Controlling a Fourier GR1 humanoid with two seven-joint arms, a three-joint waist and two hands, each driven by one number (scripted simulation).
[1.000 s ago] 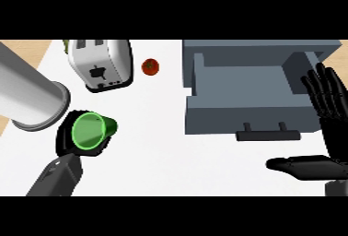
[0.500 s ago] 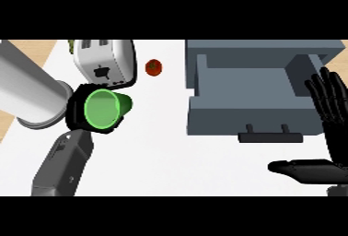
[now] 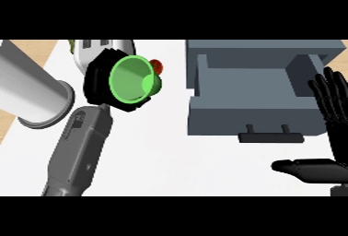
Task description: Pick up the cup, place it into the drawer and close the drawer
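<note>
Cup [image 3: 135, 79] is clamped in the left hand [image 3: 102, 87] above the counter [image 3: 163, 156], left of the open drawer [image 3: 252, 87]; carry it right, clear the front wall, then lower; right hand [image 3: 329, 110] rests open.

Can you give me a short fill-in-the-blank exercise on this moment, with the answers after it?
1. The left hand is curled round a cup whose colour is ____.
2. The grey drawer stands ____, its inside showing.
3. The right hand rests with straight fingers at the view's ____ edge.
4. The cup is held ____ the counter, not yet in the drawer.

Answers: green; open; right; above
</note>
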